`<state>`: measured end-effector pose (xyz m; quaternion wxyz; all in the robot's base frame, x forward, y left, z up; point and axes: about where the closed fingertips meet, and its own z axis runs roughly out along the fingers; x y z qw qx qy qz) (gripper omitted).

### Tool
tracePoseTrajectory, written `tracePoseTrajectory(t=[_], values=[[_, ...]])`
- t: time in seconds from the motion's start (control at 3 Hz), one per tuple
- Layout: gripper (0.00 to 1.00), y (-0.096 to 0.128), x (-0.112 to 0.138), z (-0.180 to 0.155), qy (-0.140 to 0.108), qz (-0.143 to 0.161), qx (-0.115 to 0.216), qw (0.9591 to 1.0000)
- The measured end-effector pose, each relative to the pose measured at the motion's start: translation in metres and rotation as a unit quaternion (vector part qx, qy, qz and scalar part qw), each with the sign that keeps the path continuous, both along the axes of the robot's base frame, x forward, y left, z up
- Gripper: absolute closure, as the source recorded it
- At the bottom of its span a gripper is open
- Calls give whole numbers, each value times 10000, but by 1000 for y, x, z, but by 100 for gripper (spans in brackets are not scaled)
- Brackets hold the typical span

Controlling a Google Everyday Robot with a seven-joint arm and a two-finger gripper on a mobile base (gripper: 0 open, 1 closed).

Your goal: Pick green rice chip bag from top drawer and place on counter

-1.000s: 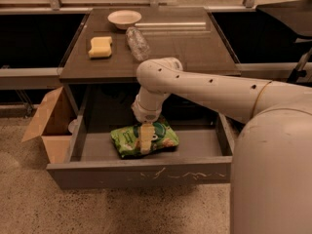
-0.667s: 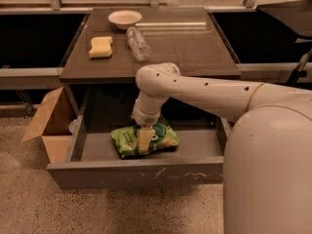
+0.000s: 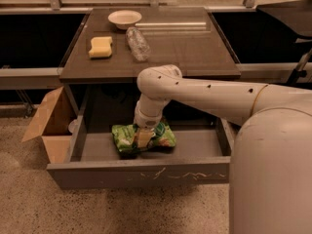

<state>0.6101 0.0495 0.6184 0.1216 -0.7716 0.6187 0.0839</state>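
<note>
Position: the gripper point(image 3: 144, 138) is lowered into the open top drawer point(image 3: 139, 172) and sits on the middle of the green rice chip bag point(image 3: 125, 137). Whether it is clamped on the bag or merely resting against it cannot be told. The bag lies flat on the drawer floor, left of centre and nearer the front panel than the back.

Handling assessment: the bag appears to be a light, glossy pouch, soft and air-filled, with brittle contents. It is likely to slip and crumple under pressure. A moderate pinch across the middle or on a raised fold looks soundest; a hard squeeze risks crushing the chips.

Surface: the counter point(image 3: 195, 52) directly above is flat, dark and slightly shiny. A yellow sponge point(image 3: 100, 47), a clear bottle point(image 3: 138, 44) and a pale bowl point(image 3: 125, 18) occupy its left and rear portion. The right half looks suitable for set-down.

Surroundings: a cardboard box point(image 3: 46, 126) stands just beside the drawer's left end on a speckled floor point(image 3: 97, 211).
</note>
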Motion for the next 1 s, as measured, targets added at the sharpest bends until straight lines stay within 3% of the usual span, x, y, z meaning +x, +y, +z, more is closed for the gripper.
tracePoseTrajectory(t=[0.33,0.67,1.0], values=[[88,-6,-14,44,-358,30,395,9986],[100,-35,-29,115,-895,1,1032,9906],[100,-92,-39,174,-1251,-44,1758,9764]])
